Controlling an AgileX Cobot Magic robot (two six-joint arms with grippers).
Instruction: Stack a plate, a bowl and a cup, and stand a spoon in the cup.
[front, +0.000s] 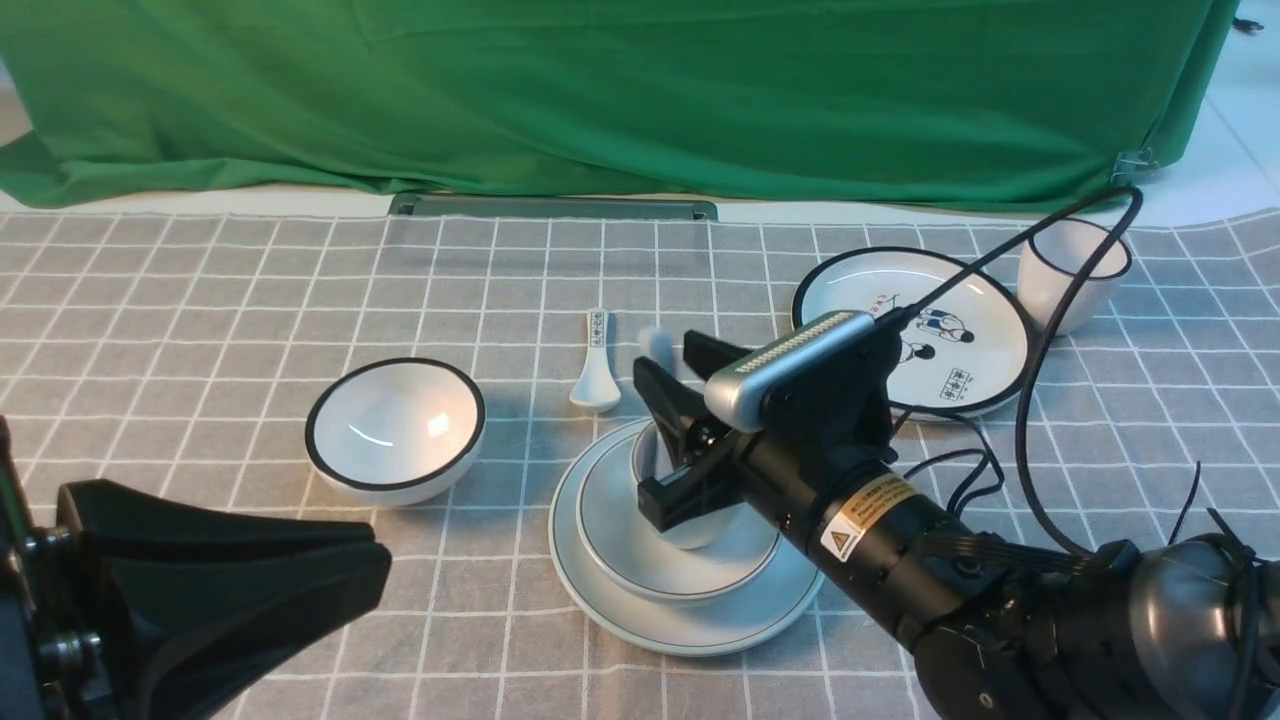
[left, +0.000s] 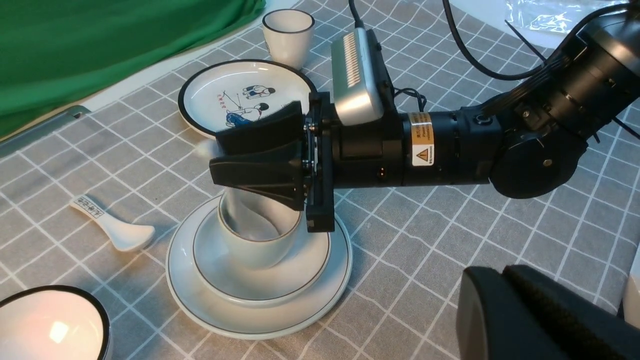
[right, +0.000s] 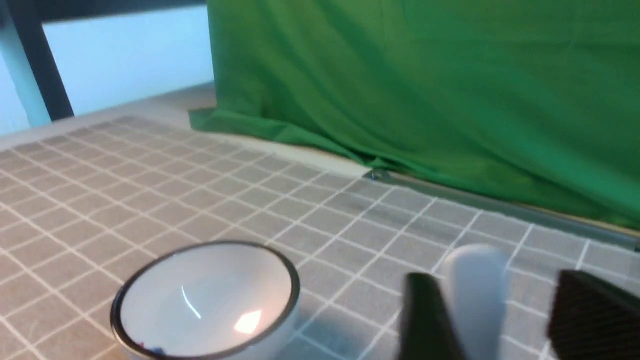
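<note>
White dishes sit in one neat pile near the front middle of the tabletop (front: 150, 250). The plate (front: 690, 625) lies flat at the bottom, the bowl (front: 640, 560) sits in it, and the cup (left: 255, 250) stands inside the bowl, so each small thing rests in a bigger one and cannot slide off. The spoon (right: 475, 290) stands in the cup with its scoop down and its handle poking up between the two sides of the right gripper (left: 215, 156). That gripper is spread wide, with a gap beside the handle, so I think the spoon leans on the cup by itself, though the handle looks blurry and may touch one side. The left gripper (front: 385, 565) is pressed together, holds nothing, and is held high at 8 o'clock from the pile. A black-rimmed bowl (front: 395, 430) sits at 9 o'clock from the pile, a little printed spoon (front: 597, 365) at 12 o'clock, a cartoon plate (front: 910, 330) at 2 o'clock, and a taller cup (front: 1070, 270) past that. A grey cloth with white squares (front: 200, 330) covers the tabletop, and a big green curtain (front: 600, 90) hangs along the far edge at 12 o'clock.
</note>
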